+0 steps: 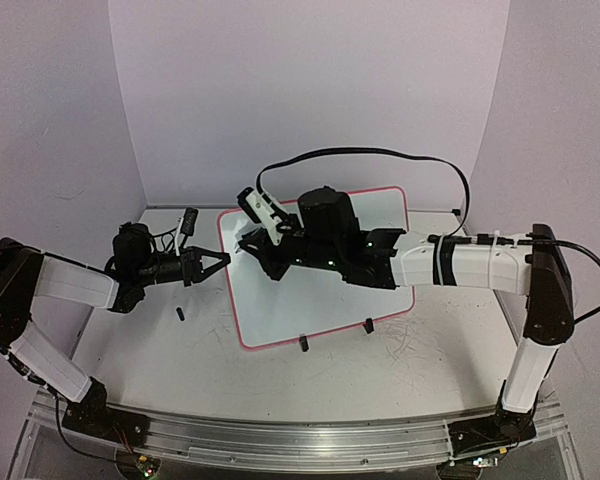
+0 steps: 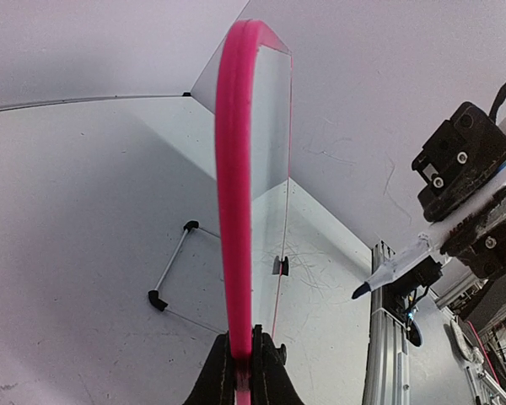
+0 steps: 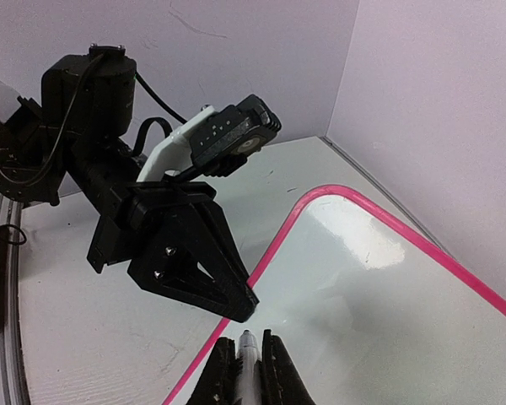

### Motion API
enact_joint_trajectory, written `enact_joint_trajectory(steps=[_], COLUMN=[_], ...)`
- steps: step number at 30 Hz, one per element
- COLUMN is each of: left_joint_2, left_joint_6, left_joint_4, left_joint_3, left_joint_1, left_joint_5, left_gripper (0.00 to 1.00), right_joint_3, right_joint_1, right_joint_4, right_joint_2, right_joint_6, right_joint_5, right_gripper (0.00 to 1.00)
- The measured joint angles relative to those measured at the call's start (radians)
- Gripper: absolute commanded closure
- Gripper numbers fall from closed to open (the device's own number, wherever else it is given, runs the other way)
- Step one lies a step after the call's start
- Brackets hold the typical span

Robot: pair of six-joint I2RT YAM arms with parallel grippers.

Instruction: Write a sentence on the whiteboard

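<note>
The whiteboard stands tilted on the table, white with a pink rim and blank where it shows. My left gripper is shut on its left rim, and the pink edge runs straight out from between the jaws of the left gripper. My right gripper reaches over the board's left end, shut on a white marker whose dark tip pokes out just past the fingers. That marker hovers close above the board face, near the left gripper's fingers.
Two black clip feet sit on the board's near edge. A small black piece lies on the table left of the board. A black cable arcs over the right arm. Walls close the back and sides; a metal rail runs along the near edge.
</note>
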Motion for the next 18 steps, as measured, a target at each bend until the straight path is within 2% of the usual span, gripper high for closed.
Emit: enact_joint_trajectory(steps=[18], left_joint_2=[0.000], left_joint_6=[0.001], left_joint_4=[0.000], left_joint_3=[0.000], left_joint_1=[0.000], left_joint_5=[0.000], left_gripper=[1.00], right_joint_3=[0.000], right_joint_1=[0.013], right_joint_4=[0.034], right_joint_2=[0.000], right_joint_6=[0.009], right_joint_5=[-0.022], right_gripper=[1.00])
